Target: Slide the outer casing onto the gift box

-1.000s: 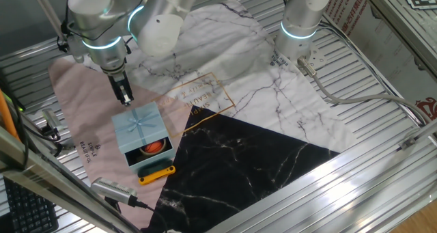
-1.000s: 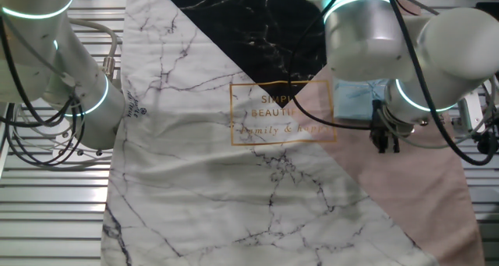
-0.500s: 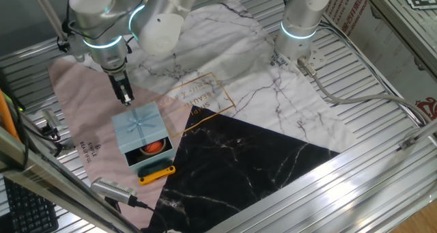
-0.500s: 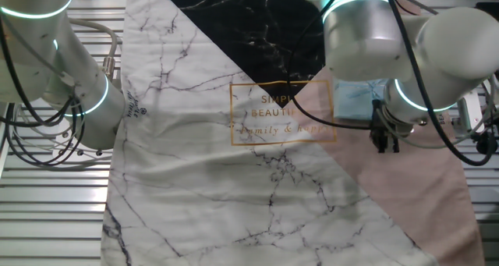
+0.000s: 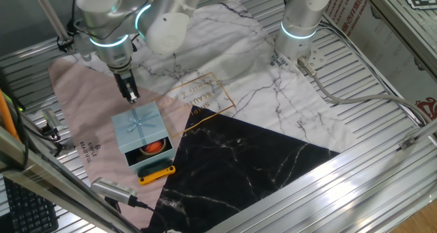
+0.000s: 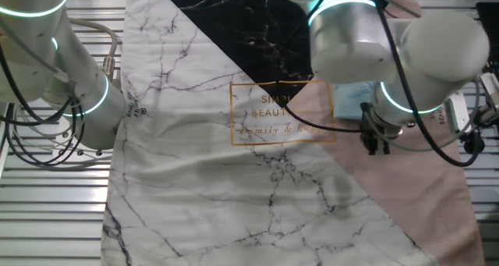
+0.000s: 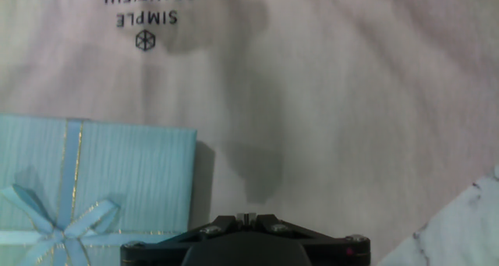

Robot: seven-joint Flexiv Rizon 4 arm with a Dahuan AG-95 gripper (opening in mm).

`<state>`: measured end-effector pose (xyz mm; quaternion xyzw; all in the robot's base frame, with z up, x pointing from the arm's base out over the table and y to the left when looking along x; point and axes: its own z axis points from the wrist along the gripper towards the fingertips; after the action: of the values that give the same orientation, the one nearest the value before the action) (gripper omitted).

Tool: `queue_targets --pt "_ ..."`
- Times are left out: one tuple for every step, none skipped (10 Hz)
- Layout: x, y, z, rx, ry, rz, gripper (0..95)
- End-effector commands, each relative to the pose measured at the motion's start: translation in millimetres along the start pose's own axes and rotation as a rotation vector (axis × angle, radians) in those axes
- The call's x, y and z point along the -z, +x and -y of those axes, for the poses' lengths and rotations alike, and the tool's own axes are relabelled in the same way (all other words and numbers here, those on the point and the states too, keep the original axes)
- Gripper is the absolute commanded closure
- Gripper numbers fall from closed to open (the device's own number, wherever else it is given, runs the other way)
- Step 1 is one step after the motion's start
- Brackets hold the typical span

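Note:
The outer casing (image 5: 138,126) is a pale blue sleeve with a ribbon bow, lying on the pink cloth. The gift box (image 5: 151,151) sticks out of its near end, showing a dark inside and a red-orange round item. My gripper (image 5: 130,94) hangs just behind the casing's far edge, fingers together and holding nothing. In the hand view the casing (image 7: 101,176) fills the lower left, and my gripper (image 7: 246,217) is shut to its right, over bare cloth. In the other fixed view the casing (image 6: 351,102) is partly hidden behind the arm, with my gripper (image 6: 378,145) beside it.
A small yellow-and-black bar (image 5: 156,172) lies just in front of the gift box. A second arm's base (image 5: 300,28) stands at the back right. A metal tool (image 5: 113,189) and cables lie at the front left, and the slatted table edge (image 5: 382,158) is on the right.
My gripper and arm have shifted a little to the right along the casing's far edge. The casing and gift box have not moved.

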<state>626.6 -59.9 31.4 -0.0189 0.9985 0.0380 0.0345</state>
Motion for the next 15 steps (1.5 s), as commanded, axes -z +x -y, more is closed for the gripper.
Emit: queue_targets --pt "-0.5 -2.6 0.1 -0.012 0.0 -0.003 95.0" --pt "0.5 -2.8 0.1 -0.013 -0.003 -0.002 95.0" --pt "1.9 -3.6 0.0 -0.011 -0.004 -0.002 95.0" --pt "3.1 -5.2 -0.2 -0.011 -0.007 -0.002 95.0" --pt "4.3 -8.3 -0.8 -0.017 -0.009 -0.005 95.0" --pt "4.8 -10.4 -1.3 -0.024 -0.011 -0.006 95.0" --pt "5.0 -11.6 -2.4 -0.033 -0.015 -0.005 95.0" --pt "4.8 -11.8 -2.9 -0.043 -0.021 -0.003 95.0" --pt "4.7 -11.9 -3.2 -0.063 -0.036 -0.003 95.0" --pt "4.6 -11.9 -3.5 -0.075 -0.045 -0.003 95.0" --pt "4.5 -12.0 -4.0 -0.085 -0.049 -0.001 95.0" --pt "3.9 -12.0 -5.4 -0.092 -0.054 -0.001 95.0" --pt "3.3 -12.4 -7.2 -0.094 -0.056 0.002 95.0" --pt "3.0 -12.7 -8.3 -0.094 -0.058 0.004 95.0" --pt "3.1 -13.4 -8.5 -0.093 -0.062 0.003 95.0"
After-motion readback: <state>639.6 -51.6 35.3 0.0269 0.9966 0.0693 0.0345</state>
